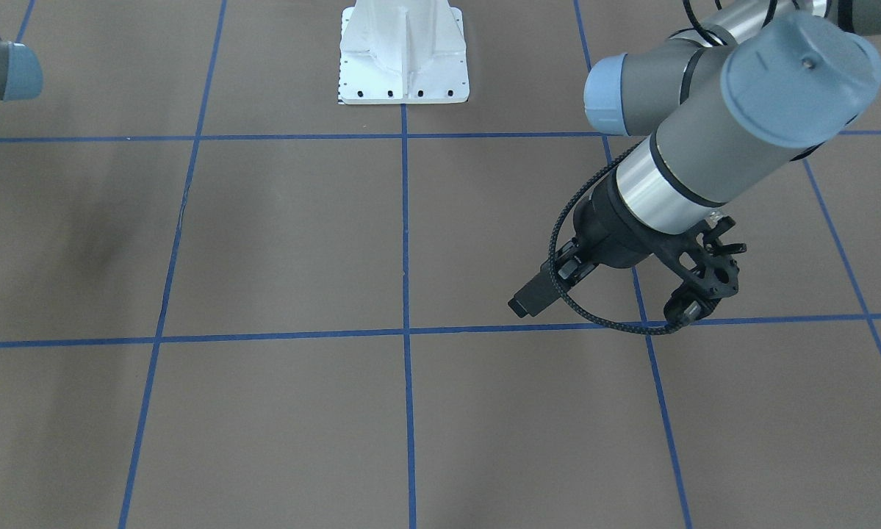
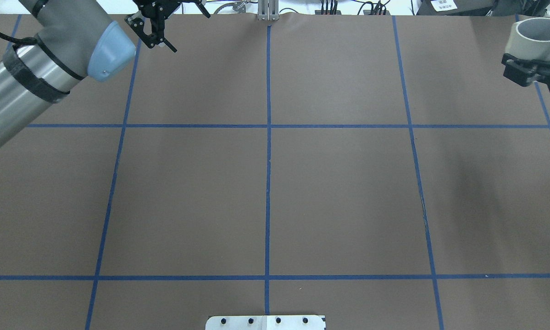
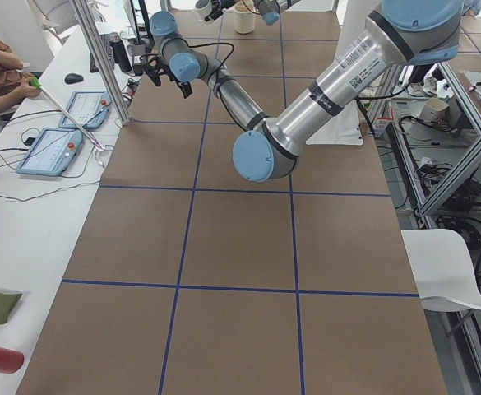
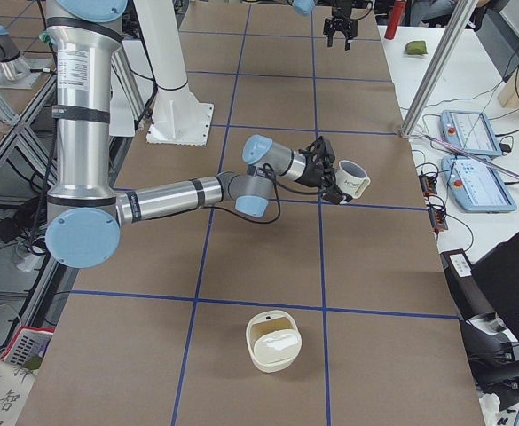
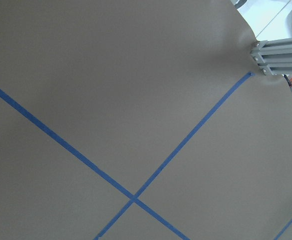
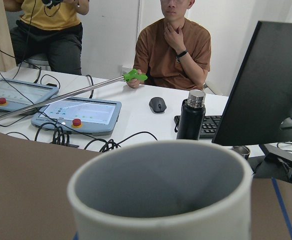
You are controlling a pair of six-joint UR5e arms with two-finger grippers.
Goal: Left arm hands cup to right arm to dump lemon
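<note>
My right gripper (image 2: 530, 64) is shut on the cup (image 2: 541, 35), a white mug with a grey inside, held upright above the table's far right part. In the exterior right view the right gripper (image 4: 333, 180) grips the cup (image 4: 354, 178) by its side. The right wrist view looks over the cup's rim (image 6: 160, 165); its bottom is hidden. The lemon shows in no view. My left gripper (image 2: 154, 28) is empty and looks open, raised over the far left of the table; it also shows in the front view (image 1: 530, 300).
A cream round container (image 4: 274, 340) stands on the brown table near the right end. A white mounting plate (image 1: 403, 55) sits at the robot's base. Operators and tablets (image 6: 78, 114) sit at a white side table beyond the far edge.
</note>
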